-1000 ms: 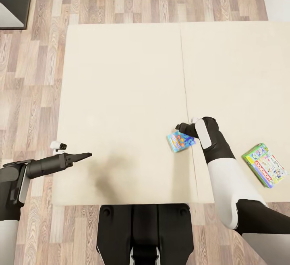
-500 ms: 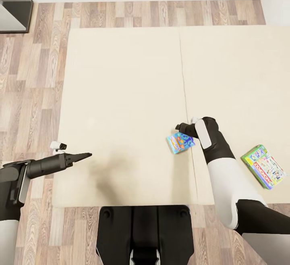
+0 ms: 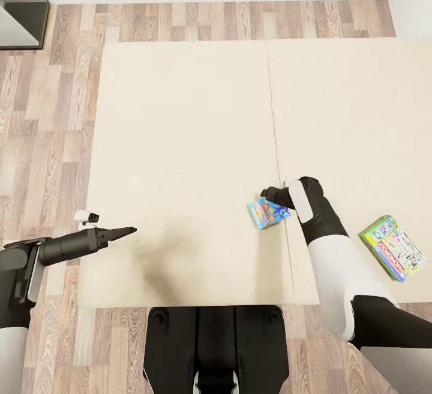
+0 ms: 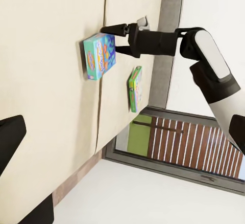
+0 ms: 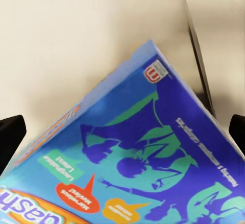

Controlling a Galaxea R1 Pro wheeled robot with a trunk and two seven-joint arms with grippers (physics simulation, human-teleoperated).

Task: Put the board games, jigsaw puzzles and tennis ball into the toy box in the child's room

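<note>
Right fingers [image 3: 267,192] spread apart, poised just over far edge of blue board game [image 3: 268,212]; contact unclear. Game lies flat on beige bed [image 3: 186,136] beside mattress seam. Green-edged board game [image 3: 393,246] well right, near bed's near edge. Left fingers [image 3: 123,232] spread apart, hovering over bed's left corner.

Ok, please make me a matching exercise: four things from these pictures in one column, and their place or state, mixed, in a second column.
Things:
1. blue board game
2. green-edged board game
3. left gripper
4. right gripper

Places or states:
A. near the bed's right edge
B. over the bed's left part, away from both games
C. beside the mattress seam
D. right above the blue box, fingers open

Pairs: 1-C, 2-A, 3-B, 4-D
</note>
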